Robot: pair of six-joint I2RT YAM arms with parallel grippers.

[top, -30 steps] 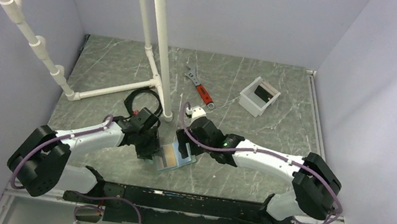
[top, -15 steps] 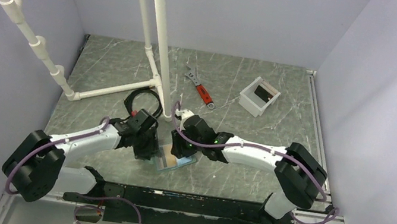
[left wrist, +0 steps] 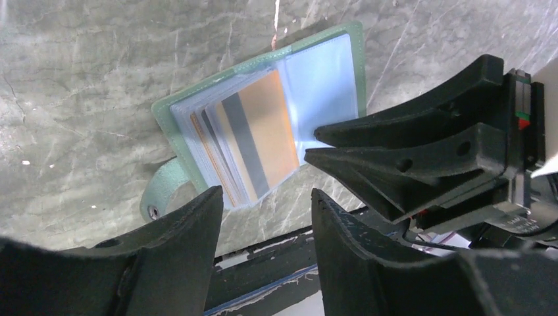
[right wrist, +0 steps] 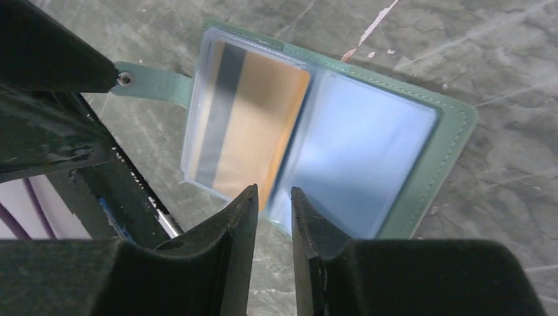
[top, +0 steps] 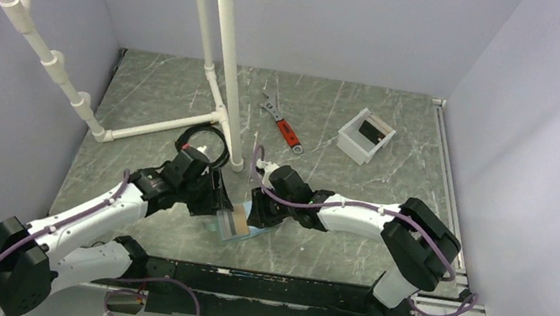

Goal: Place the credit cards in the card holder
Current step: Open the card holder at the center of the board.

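The card holder lies open on the table between my two arms, its grey-green rim and snap strap showing. A tan-brown credit card with a dark stripe sits in the left clear sleeve. The light blue right sleeve is empty. My right gripper hovers over the holder's near edge at the fold, jaws narrowed to a slim gap with nothing between them. My left gripper stands open and empty just off the holder's strap side.
A white square tub stands at the back right. A red-handled wrench lies behind the arms. A white pipe frame and a black cable coil are behind the left arm. A black rail runs along the near edge.
My right gripper's jaws have narrowed a lot and it has moved down and toward the near side over the holder's fold. The left arm has swung, and its jaws have opened slightly.
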